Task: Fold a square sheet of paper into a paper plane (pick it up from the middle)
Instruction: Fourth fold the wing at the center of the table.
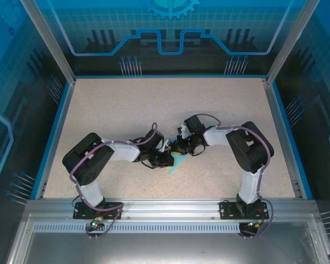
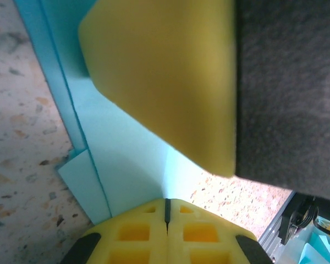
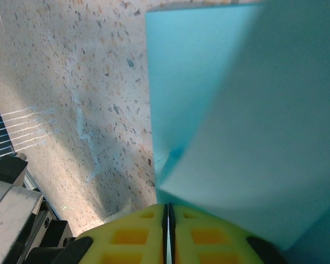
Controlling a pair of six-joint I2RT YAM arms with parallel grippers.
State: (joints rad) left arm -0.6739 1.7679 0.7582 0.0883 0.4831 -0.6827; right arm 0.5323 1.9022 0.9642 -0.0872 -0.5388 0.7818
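Showing layered folds, the thin light-blue sheet of paper (image 3: 242, 126) runs into the closed fingertips of left gripper (image 2: 166, 206), which is pinching it, while right gripper (image 3: 166, 212) is slightly open.

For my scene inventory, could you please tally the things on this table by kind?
Arms: 2, the left arm and the right arm
Claws: 2, the left claw and the right claw
Paper: 1, the folded light-blue paper sheet
Total: 5
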